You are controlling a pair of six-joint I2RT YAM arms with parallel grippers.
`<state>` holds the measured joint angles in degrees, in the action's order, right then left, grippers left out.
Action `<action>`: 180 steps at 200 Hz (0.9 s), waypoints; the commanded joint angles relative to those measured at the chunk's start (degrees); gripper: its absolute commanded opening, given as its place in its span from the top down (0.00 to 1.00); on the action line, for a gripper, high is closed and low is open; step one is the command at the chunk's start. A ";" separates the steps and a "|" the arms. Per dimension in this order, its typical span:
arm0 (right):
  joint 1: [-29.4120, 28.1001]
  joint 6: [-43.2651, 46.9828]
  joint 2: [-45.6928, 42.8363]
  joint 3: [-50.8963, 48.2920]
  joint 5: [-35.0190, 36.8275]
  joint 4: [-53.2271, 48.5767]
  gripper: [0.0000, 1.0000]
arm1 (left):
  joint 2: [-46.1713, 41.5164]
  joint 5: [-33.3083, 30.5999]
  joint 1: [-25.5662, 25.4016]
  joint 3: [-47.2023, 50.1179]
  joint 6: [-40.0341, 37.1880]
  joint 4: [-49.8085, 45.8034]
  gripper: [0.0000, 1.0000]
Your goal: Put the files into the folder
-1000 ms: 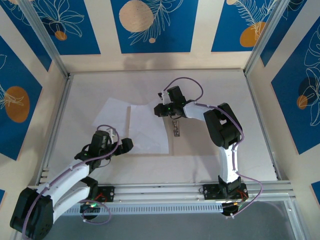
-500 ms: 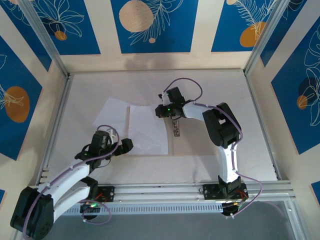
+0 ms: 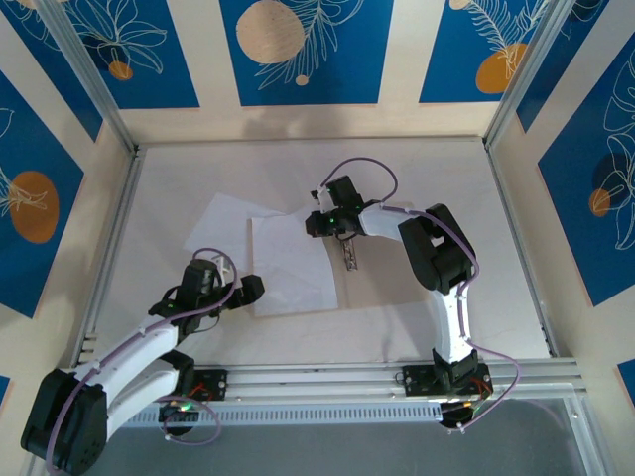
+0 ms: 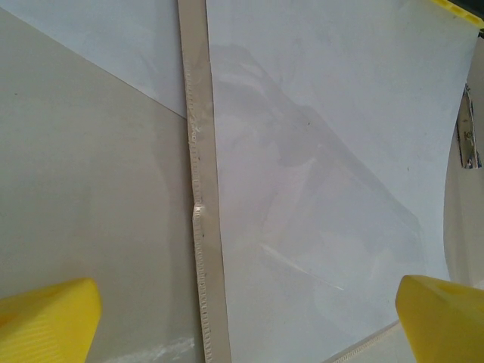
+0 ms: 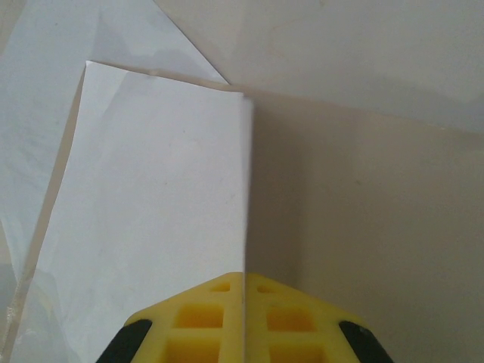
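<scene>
Two white files lie left of the middle of the table [image 3: 476, 198]. One sheet [image 3: 220, 220] rests flat at the far left. Its right part is tucked under the other sheet [image 3: 288, 268], which sits nearer and further right, turned slightly askew.

The right pincer [image 3: 317, 224] is at the far right corner of that nearer sheet. In the right wrist view its yellow fingers [image 5: 197, 318] are pressed together on the sheet's right edge. That edge stands lifted and is seen almost end on, running away from the pincer [image 5: 244, 287].

The folder [image 4: 198, 151] lies flat beneath the nearer sheet. It shows as a narrow tan strip along the sheet's left edge, and a broad band of tan shows along its right side too. Its small metal clip [image 3: 348, 256] lies on the open folder just right of the sheet, near the right pincer but apart from it. In the left wrist view the clip [image 4: 469, 136] shows at the right border.

The left pincer [image 3: 248, 290] is at the near left corner of the nearer sheet. Its two yellow fingers [image 4: 45, 318] are spread wide, one over bare table left of the tan strip and the other over the sheet's near right part, with nothing between them. The views do not settle whether its tips touch the paper
</scene>
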<state>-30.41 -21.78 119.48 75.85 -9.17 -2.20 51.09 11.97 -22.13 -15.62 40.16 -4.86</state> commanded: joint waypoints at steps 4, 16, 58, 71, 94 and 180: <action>-0.25 -0.63 -0.09 0.74 -2.56 -0.11 0.92 | 0.13 0.69 1.03 0.50 0.27 1.35 0.00; -0.26 -0.54 -0.62 0.96 -3.29 -0.49 0.85 | 0.14 0.68 1.11 0.50 0.27 1.28 0.00; 0.57 0.49 -6.59 2.13 -2.70 -6.30 0.63 | -1.16 -0.18 1.10 -0.14 0.00 -0.28 0.00; 0.87 0.71 -9.69 2.35 -2.23 -9.19 0.55 | -1.73 -0.45 1.12 -1.05 -0.64 -1.52 0.00; 2.12 -1.19 -14.06 1.33 0.33 -13.49 0.48 | -4.10 -1.42 1.12 -3.42 -2.09 -4.07 0.00; 11.12 -18.11 -25.91 -18.82 3.58 -11.13 0.43 | 5.73 -1.34 -5.97 -18.76 -2.72 -7.77 0.02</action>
<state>-19.35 -33.45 96.51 62.02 -6.76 -13.34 52.10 10.22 -24.80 -30.30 37.36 -11.60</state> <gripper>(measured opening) 0.565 0.982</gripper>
